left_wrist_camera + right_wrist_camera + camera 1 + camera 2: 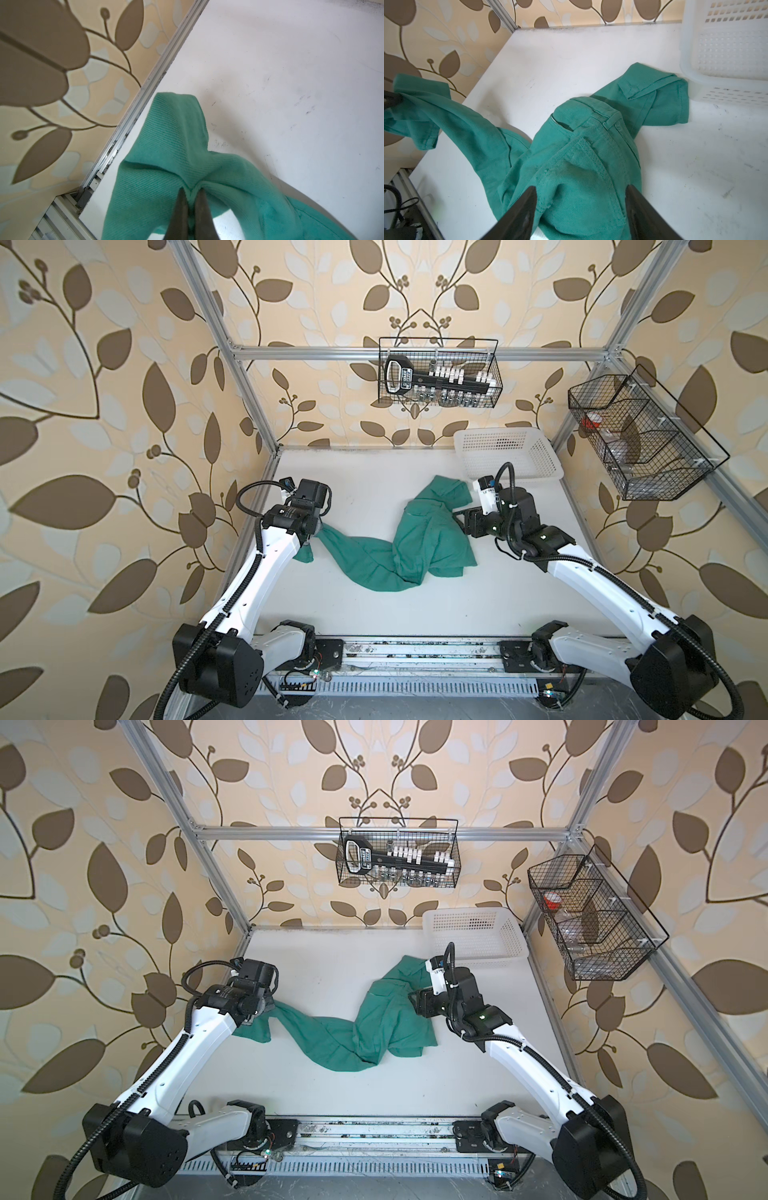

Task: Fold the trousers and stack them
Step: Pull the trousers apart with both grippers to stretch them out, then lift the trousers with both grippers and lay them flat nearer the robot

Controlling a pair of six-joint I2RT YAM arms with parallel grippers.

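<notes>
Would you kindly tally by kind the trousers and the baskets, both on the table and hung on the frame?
Green trousers: 1
White plastic basket: 1
Black wire baskets: 2
Total: 4

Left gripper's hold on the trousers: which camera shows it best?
Left wrist: the left gripper pinches a trousers fold up close. Both top views hide it under the arm; right wrist shows only a dark edge.
</notes>
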